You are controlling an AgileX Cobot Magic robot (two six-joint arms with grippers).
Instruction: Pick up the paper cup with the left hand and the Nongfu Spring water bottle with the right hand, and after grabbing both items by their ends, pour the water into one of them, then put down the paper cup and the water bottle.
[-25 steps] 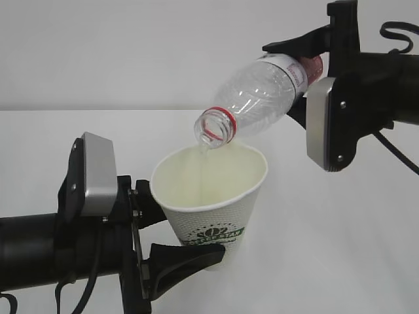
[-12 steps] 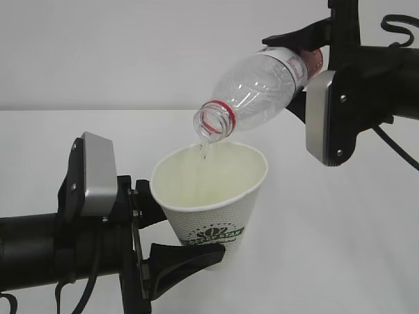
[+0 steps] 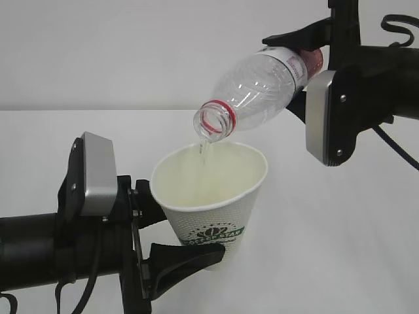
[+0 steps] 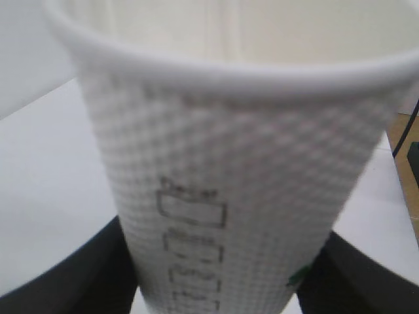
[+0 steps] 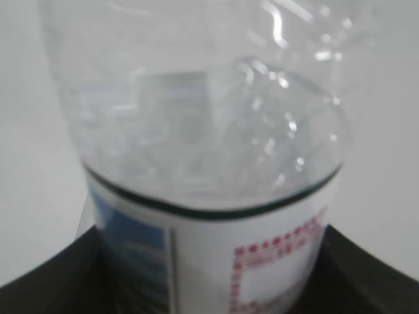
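At centre frame, the right hand [image 3: 298, 69] clamps the tilted Nongfu Spring water bottle [image 3: 255, 88] over the paper cup [image 3: 211, 203] gripped by the left hand [image 3: 163, 232]; hold the thin stream inside the rim.

The base of the paper cup [image 3: 211, 196] is hidden behind the dark jaws of the left hand [image 3: 171, 230], and in the left wrist view the cup runs off the top and bottom edges, its printed boxes too blurred to read. The Nongfu Spring water bottle [image 3: 255, 91] has its base end partly covered by the right hand [image 3: 300, 73]. The water [image 3: 203, 152] shows only as a faint thread, perhaps reaching the cup's inside. The label text in the right wrist view is unreadable.
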